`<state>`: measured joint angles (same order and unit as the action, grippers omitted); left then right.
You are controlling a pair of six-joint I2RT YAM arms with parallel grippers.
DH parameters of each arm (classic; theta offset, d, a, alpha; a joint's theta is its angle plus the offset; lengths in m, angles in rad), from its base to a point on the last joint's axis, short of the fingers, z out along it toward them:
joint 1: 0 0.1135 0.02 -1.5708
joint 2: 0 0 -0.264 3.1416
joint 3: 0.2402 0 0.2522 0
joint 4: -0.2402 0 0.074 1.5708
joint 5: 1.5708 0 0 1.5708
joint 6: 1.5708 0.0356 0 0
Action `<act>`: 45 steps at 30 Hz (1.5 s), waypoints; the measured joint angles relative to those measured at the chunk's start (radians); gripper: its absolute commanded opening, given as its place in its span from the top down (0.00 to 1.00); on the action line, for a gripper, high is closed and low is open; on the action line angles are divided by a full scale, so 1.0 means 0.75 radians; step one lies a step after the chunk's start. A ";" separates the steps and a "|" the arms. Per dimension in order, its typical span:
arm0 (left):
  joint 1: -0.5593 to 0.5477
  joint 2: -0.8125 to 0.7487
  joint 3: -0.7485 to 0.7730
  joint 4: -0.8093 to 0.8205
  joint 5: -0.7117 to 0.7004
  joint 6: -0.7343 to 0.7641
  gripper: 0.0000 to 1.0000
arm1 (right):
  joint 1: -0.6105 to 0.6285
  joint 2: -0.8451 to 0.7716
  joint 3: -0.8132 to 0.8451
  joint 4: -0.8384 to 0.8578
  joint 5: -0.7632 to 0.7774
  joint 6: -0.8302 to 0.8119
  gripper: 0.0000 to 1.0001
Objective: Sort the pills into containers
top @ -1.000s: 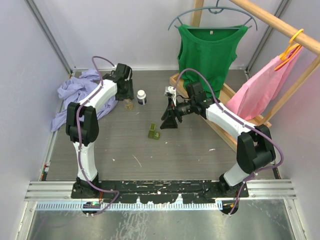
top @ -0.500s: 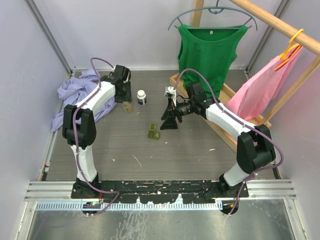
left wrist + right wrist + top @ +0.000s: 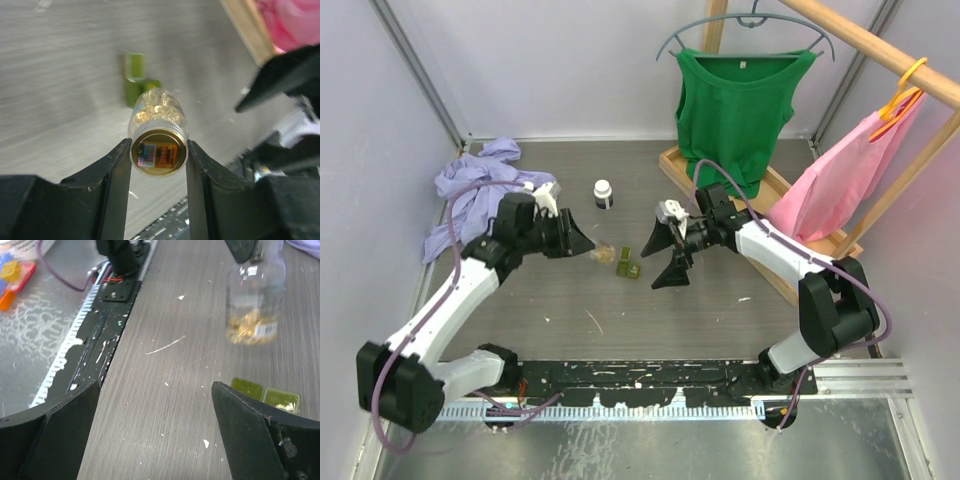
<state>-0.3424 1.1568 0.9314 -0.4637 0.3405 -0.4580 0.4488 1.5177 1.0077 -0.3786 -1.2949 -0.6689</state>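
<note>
**Mia:** Where is the green pill case [image 3: 627,266]?

**Ben:** It lies on the gray table [image 3: 560,300], in the middle, between the two arms. It has two little square parts side by side, and only one is open on top. The right wrist view shows it best [image 3: 265,392].

**Mia:** Is anything in it?

**Ben:** One square looks a bit pale inside, but I cannot tell what that is.

**Mia:** What is right next to it?

**Ben:** A little bottle [image 3: 603,252]. It is clear, with yellow pills [image 3: 155,107] inside. Its far end is just beside the case. I cannot tell if they touch.

**Mia:** Who has the bottle?

**Ben:** The left gripper [image 3: 582,243]. Its two black fingers [image 3: 117,175] squeeze the bottle near its round gold end, one on each side. The bottle lies on its side and points away from the gripper, toward the case. The pills sit at the end far from the fingers.

**Mia:** And the right gripper [image 3: 665,255]?

**Ben:** It is on the other side of the case, near it, and its fingers are spread wide apart. It holds nothing and faces the bottle.

**Mia:** What else is there?

**Ben:** A white bottle [image 3: 604,193] with a dark label stands farther back. A purple cloth [image 3: 470,185] lies in the back left corner. A green shirt [image 3: 735,100] and a pink cloth [image 3: 840,180] hang on the right, over a wooden rack [image 3: 670,158].
</note>
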 measured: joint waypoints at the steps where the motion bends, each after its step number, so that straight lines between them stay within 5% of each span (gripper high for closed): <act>1: -0.016 -0.071 -0.072 0.059 0.063 -0.040 1.00 | 0.000 -0.003 0.000 -0.056 -0.033 -0.108 0.00; 6: -0.140 -0.251 -0.279 0.257 0.192 -0.183 1.00 | 0.002 0.014 0.070 -0.386 -0.117 -0.544 0.00; 10: -0.240 -0.313 -0.369 0.379 0.206 -0.262 1.00 | 0.002 0.015 0.109 -0.479 -0.113 -0.660 0.00; 26: -0.365 -0.151 -0.418 0.774 0.156 -0.482 1.00 | 0.081 -0.037 0.003 0.058 0.075 -0.015 0.01; 45: -0.373 -0.102 -0.419 0.914 0.140 -0.580 1.00 | 0.111 -0.037 -0.025 0.242 0.110 0.212 0.20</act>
<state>-0.6220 1.0805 0.6174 0.2214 0.4454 -0.8932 0.5320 1.4902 0.9886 -0.1970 -1.2121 -0.5102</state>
